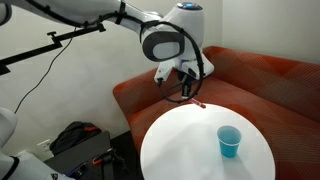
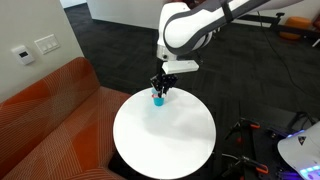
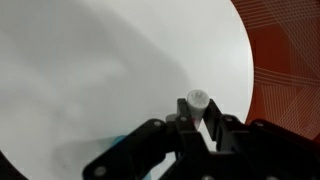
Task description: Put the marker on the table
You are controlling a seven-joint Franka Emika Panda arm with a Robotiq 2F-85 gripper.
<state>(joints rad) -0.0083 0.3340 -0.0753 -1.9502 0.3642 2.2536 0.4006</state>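
Over the table (image 1: 165, 150) edge, in an exterior view, you are holding the marker (image 1: 199, 102) in the gripper (image 1: 190, 93); in an exterior view it is hanging before the blue cup (image 2: 157, 99); in the wrist view the fingers (image 3: 222, 130) are pinching the marker, so lowering and releasing are probably coming next.

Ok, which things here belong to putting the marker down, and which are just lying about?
In the job: marker, held in the hand; round white table.
Just lying about: blue cup, standing on the table; reddish-brown sofa beside it.
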